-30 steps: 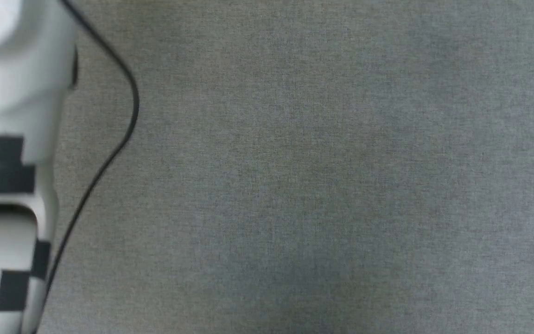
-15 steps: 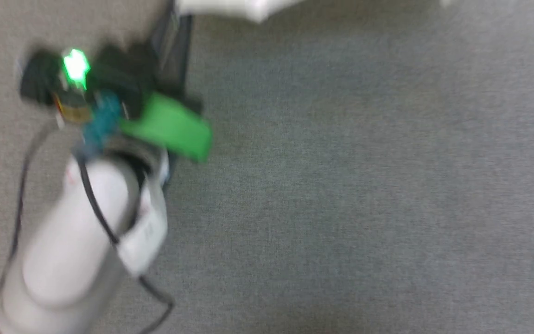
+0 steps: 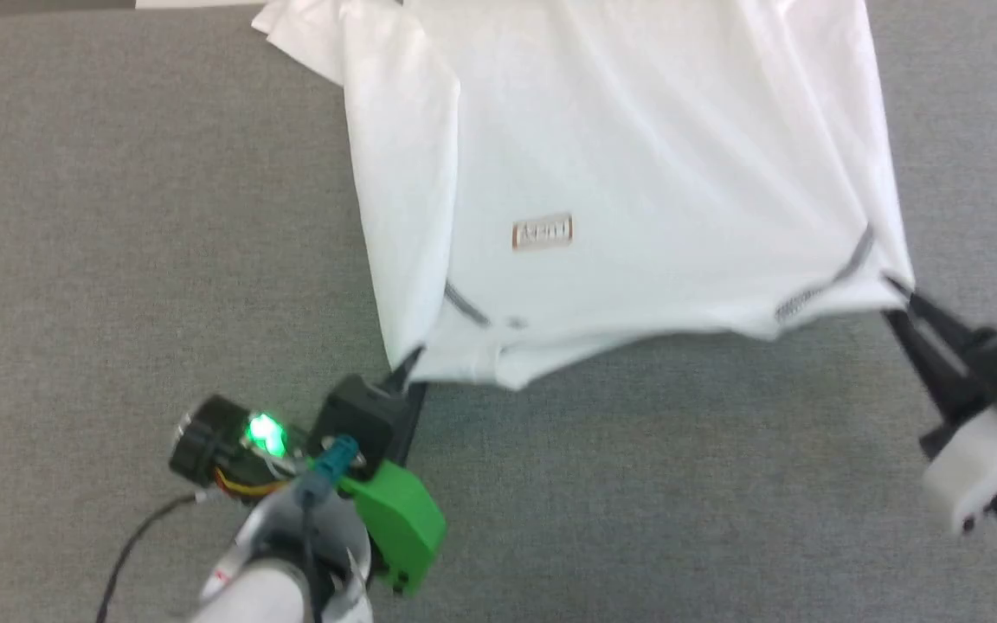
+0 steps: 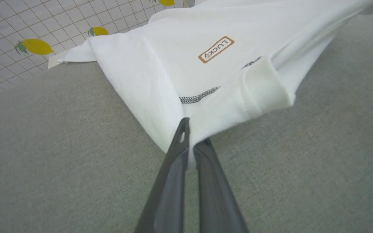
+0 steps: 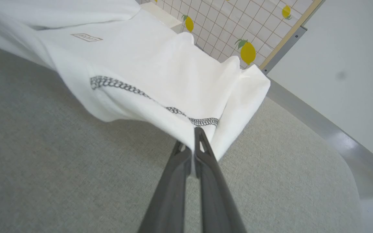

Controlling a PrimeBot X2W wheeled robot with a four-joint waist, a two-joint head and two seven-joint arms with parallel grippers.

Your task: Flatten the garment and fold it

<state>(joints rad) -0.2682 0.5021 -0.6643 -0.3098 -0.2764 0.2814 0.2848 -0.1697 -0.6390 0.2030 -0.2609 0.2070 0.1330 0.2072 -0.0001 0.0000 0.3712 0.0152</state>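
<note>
A white long-sleeved garment [image 3: 637,156] was pictured stretched over a grey cloth-covered desk [image 3: 118,216], held at its two near shoulder corners. The left tool [image 3: 408,363] was clamped on the corner at the robot's left, its two dark fingers pressed together with cloth pinched between them. The right tool [image 3: 897,290] was likewise closed on the opposite corner. The near edge was raised off the desk and sagged slightly between the two grips, with a shadow cast beneath it. The far part of the garment was cut off by the top of the head view. A brown-bordered logo patch [image 3: 542,234] was shown face up on the chest, and grey stitching [image 3: 819,290] was seen along the diagonal seams beside each grip. A band of fabric [image 3: 395,173] was folded over the body along the left side. Beyond the desk, a tiled wall [image 4: 37,47] printed with lemons was visible.
</note>
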